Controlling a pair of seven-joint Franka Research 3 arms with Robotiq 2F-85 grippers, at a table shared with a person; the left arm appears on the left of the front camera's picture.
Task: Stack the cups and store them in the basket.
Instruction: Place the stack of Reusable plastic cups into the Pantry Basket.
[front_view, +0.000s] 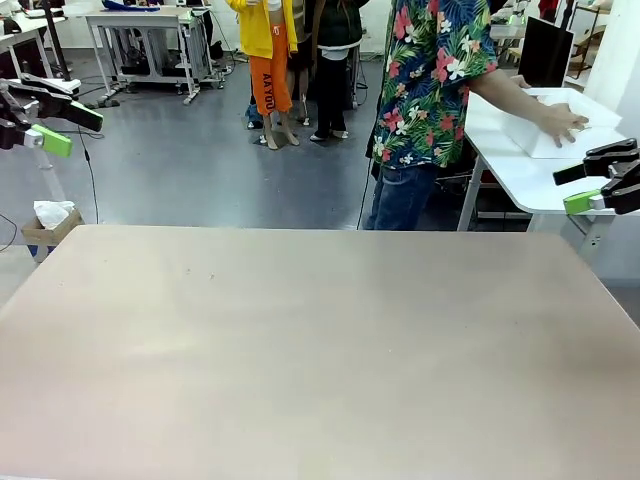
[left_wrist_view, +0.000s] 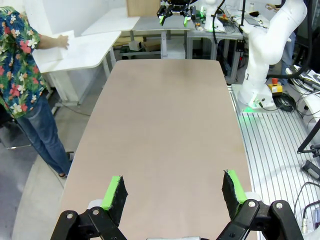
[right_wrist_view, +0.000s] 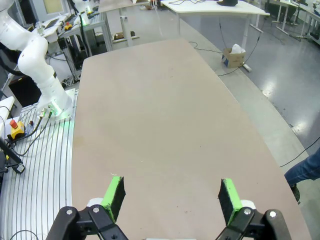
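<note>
1. The left gripper (front_view: 45, 113) hangs above the table's (front_view: 320, 340) left edge with its jaws spread wide and nothing between them; in the left wrist view its green pads (left_wrist_view: 113, 192) stand well apart over bare tabletop.
2. The right gripper (front_view: 598, 178) hangs off the table's right edge, likewise released, its pads (right_wrist_view: 229, 198) far apart with only tabletop between them in the right wrist view.
3. The basket (front_view: 558, 122) sits on a white side table (front_view: 520, 170), just beyond the right gripper and well away from the left one.
4. A person in a flowered shirt (front_view: 432, 75) stands at the far side, between the two tables, with a hand (front_view: 560, 124) resting on the basket.
5. I cannot tell where the cups are.
</note>
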